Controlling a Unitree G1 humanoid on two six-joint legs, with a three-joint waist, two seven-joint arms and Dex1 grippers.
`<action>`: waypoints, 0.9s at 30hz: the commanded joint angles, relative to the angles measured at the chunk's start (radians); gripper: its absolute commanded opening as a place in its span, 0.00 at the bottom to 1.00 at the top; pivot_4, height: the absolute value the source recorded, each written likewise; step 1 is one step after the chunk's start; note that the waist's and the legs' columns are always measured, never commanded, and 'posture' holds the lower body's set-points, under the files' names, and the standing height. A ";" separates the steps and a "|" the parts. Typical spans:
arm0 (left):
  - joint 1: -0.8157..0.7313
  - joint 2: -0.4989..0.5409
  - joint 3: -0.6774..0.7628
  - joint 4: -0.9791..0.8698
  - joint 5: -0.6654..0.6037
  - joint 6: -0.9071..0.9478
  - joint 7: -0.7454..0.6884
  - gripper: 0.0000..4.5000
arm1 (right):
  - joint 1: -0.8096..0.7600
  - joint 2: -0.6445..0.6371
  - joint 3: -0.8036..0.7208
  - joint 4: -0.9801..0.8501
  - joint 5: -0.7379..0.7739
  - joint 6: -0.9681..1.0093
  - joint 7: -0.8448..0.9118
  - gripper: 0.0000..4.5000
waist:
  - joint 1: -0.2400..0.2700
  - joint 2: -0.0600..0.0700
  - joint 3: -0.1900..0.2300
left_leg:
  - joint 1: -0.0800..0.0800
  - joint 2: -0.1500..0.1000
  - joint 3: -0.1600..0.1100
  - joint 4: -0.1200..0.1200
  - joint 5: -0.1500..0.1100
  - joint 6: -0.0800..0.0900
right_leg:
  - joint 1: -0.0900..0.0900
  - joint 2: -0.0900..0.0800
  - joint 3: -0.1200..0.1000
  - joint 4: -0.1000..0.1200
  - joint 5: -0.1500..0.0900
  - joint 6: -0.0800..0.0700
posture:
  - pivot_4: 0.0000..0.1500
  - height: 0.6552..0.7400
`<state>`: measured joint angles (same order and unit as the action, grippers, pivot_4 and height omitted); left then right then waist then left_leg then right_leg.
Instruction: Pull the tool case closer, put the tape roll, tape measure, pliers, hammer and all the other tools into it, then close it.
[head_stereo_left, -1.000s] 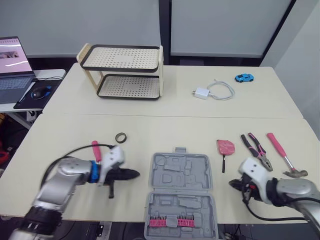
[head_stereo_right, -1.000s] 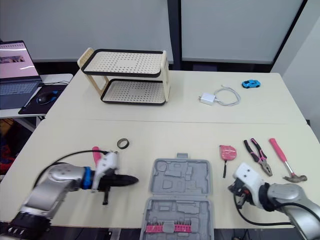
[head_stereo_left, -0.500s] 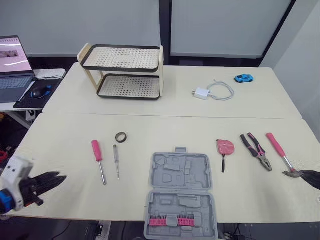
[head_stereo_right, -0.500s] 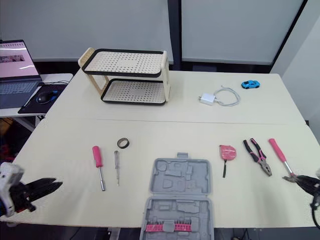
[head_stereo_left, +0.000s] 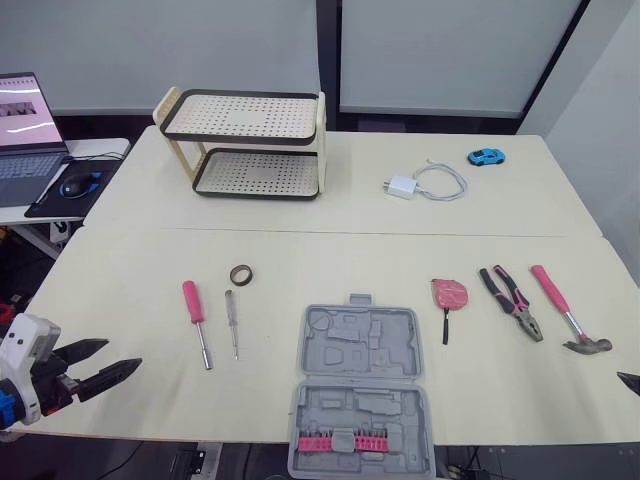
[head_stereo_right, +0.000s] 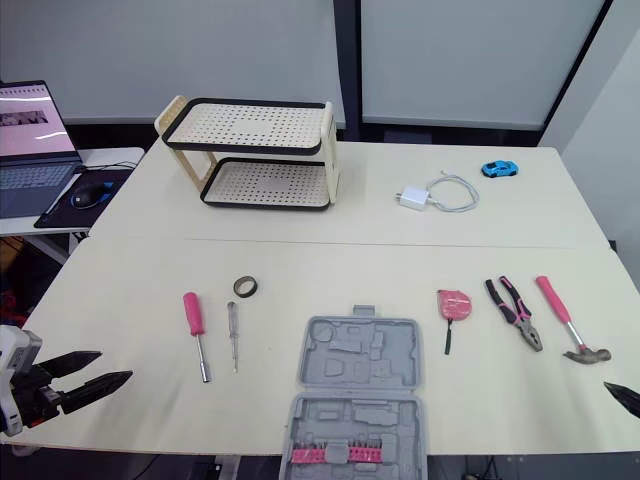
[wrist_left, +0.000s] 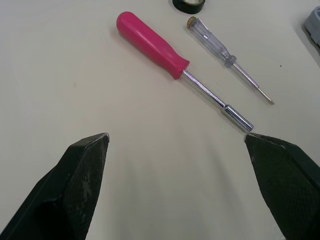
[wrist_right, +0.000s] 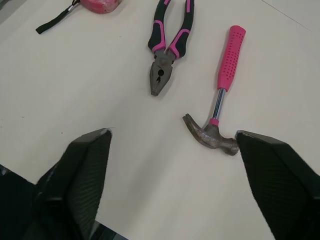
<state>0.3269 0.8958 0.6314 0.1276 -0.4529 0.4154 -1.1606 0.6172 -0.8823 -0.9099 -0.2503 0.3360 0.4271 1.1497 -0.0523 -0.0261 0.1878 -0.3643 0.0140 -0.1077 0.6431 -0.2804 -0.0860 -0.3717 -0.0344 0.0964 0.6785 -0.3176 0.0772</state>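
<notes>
Left claw (head_stereo_left: 122, 353) has spread wider over the desk (head_stereo_left: 320, 265) edge; right claw (wrist_right: 172, 133), also open, has withdrawn beyond the hammer (head_stereo_left: 558, 303).

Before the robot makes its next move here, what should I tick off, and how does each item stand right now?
1. Grey plastic tool case open, lid laid flat: ok.
2. Case near the front edge of the cream table: ok.
3. Left gripper open and empty: ok.
4. Right gripper open and empty: ok.
5. Tools inside the case: not ok. Black tape roll, pink tape measure, pink-handled pliers, pink-handled hammer, pink-handled screwdriver and clear-handled screwdriver all lie on the table outside it.
6. Tools apart from one another for single picks: ok.
</notes>
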 joint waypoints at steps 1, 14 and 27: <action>-0.019 0.016 -0.004 0.006 0.009 -0.030 0.005 1.00 | -0.052 -0.027 0.026 -0.054 0.031 -0.003 -0.007 0.99 | -0.001 0.000 0.000 | 0.000 0.000 0.000 0.000 0.000 0.000 | 0.000 0.000 0.000 0.000 0.000 0.000 | 1.00 0.94; -0.214 0.089 -0.167 -0.035 0.019 0.013 -0.016 1.00 | -0.633 -0.115 0.552 -0.406 0.332 0.252 -0.132 0.99 | -0.001 0.001 0.001 | -0.002 0.000 -0.002 0.001 0.000 0.000 | -0.001 0.000 -0.001 0.001 0.002 0.001 | 1.00 0.94; -0.727 0.030 -0.560 0.269 0.176 -0.157 -0.136 0.76 | -0.963 0.022 0.930 -0.416 0.346 0.359 -0.252 1.00 | 0.014 0.001 0.001 | -0.016 -0.001 -0.005 0.003 0.000 0.000 | -0.016 0.000 -0.006 0.003 0.002 0.000 | 1.00 0.94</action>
<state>-0.3598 0.9310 0.1020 0.3281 -0.3168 0.3206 -1.2716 -0.3231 -0.8662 0.0116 -0.6451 0.6878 0.7832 0.9154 -0.0386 -0.0253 0.1888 -0.3812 0.0132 -0.1127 0.6459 -0.2800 -0.0858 -0.3876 -0.0344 0.0906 0.6811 -0.3151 0.0774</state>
